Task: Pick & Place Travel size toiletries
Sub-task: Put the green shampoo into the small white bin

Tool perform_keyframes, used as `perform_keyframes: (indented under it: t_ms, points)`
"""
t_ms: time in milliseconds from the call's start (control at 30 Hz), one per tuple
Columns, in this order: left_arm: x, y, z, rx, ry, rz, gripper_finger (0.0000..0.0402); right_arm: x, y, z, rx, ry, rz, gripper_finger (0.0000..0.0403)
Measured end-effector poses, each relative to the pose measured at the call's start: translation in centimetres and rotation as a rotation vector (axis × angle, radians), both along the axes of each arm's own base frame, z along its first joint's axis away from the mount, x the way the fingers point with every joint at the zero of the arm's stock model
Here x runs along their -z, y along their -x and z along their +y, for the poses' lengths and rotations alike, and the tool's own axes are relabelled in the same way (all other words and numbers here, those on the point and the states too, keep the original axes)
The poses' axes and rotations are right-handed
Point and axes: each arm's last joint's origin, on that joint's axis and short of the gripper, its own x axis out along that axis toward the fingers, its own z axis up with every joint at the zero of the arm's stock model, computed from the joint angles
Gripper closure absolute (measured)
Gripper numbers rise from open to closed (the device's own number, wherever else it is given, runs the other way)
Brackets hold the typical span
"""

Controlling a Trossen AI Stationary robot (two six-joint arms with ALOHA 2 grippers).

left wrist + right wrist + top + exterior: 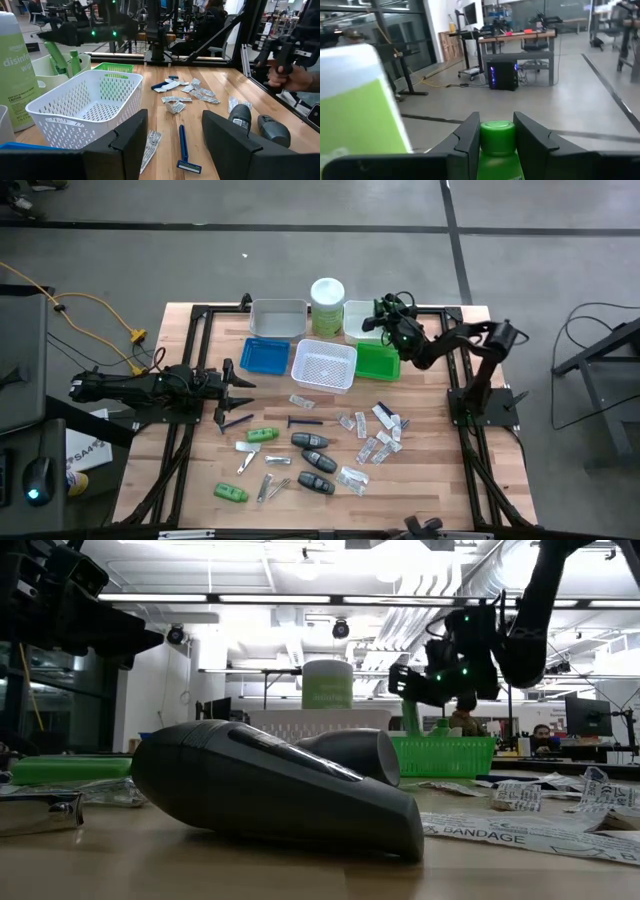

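Note:
My right gripper [385, 315] hangs over the far trays beside the pale-green canister [327, 307], shut on a green tube [496, 145]. One more green tube stands in the cream tray [358, 320] under it. Loose toiletries lie on the wood: green tubes [262, 436], dark grey cases [308, 441], a blue razor [184, 150], clear packets [380, 435], clippers [247, 464]. At the table's left side my left gripper [172, 145] stands open and level, holding nothing. My right gripper pinches the green tube between its two fingers, just behind the round cap [496, 134]. The cap is up between the fingers' free ends, and the tube hangs down across them. The tube is held in the air above the trays.
A grey tray [278, 318], a blue tray [264, 356], a white perforated basket [324, 366] and a green tray [377, 361] crowd the far middle. A black frame [200, 315] borders the table. A person's hand [295, 80] shows beyond the table's near side.

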Motion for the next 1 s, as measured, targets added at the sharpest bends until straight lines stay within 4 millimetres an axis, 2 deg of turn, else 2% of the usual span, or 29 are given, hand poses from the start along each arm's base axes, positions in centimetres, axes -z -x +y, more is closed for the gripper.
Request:
perform_keyframes:
  t_ms: [500,1000]
  points:
    - [0.0,0.0,0.0,0.0,0.0,0.0,0.0213,1.4,0.0,-0.2,0.02,-0.087,0.008,0.0311]
    - [0.0,0.0,0.0,0.0,0.0,0.0,0.0213,1.2,-0.9,1.5,0.009,-0.066,0.072,0.0311]
